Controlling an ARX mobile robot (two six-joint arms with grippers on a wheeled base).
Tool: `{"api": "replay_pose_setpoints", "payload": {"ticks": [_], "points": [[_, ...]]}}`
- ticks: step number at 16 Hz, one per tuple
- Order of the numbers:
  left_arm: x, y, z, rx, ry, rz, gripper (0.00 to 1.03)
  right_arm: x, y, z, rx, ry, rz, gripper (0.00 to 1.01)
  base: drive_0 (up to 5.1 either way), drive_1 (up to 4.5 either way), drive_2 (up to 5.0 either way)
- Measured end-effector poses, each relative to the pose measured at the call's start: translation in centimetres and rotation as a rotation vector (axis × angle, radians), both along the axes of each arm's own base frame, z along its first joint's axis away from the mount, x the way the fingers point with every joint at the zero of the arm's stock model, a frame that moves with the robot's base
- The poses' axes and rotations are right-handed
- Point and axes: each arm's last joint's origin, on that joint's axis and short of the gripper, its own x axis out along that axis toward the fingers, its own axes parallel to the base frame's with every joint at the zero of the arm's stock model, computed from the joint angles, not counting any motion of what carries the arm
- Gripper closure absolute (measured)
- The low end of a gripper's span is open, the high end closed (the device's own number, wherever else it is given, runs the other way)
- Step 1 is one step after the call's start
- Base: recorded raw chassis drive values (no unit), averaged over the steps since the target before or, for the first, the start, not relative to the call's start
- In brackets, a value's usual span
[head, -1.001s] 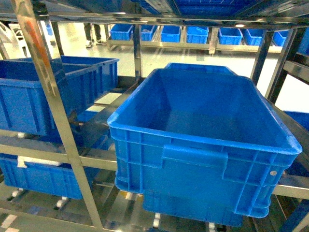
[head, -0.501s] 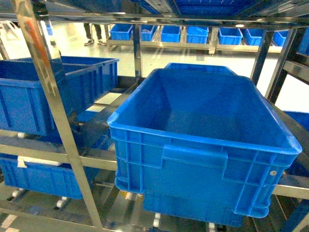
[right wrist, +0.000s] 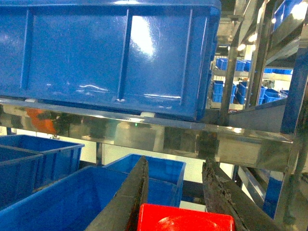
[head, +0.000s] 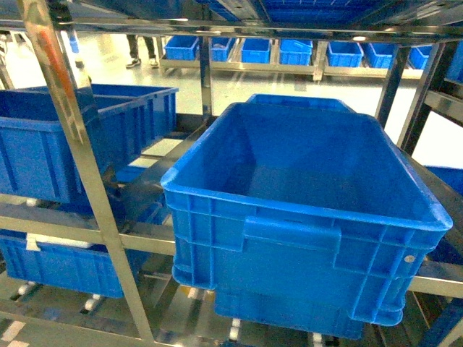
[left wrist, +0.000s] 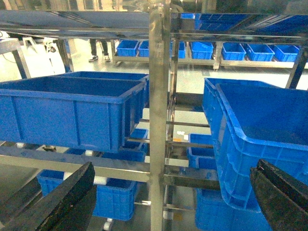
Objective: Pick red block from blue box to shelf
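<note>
Right wrist view shows the red block sitting between the two dark fingers of the right hand, at the bottom edge of the picture. The fingers stand close on either side of it, so I judge the hand to be pinching the block, though the contact itself lies at the frame edge and is not fully shown. Just above the block runs a steel rail of the shelf, and on that rail rests the ribbed wall of a dark blue crate. Below the rail, further crates lie open.

Left wrist view shows the left hand with its fingers spread wide apart and nothing between them. It faces a shelf upright, with crates to both sides of that upright.

Head view shows neither hand and no block, only the shelf and a large dark blue crate straight ahead, its inside bare as far as can be seen.

Blue boxes appear in all of the three views. As a judgement, the pickup is done and the block is lifted clear of its box, carried up close under the shelf rail. What is left is to bring it onto a shelf tier and release it there.
</note>
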Motion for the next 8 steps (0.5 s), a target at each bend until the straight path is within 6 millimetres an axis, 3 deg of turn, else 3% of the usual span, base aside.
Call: {"api": "replay_pose_setpoints", "payload": {"ticks": [8], "points": [[0.0, 0.0, 0.0, 0.0, 0.0, 0.0, 0.05, 0.0, 0.0, 0.0, 0.0, 0.0, 0.0, 0.73, 0.0, 0.0, 0.0]]}}
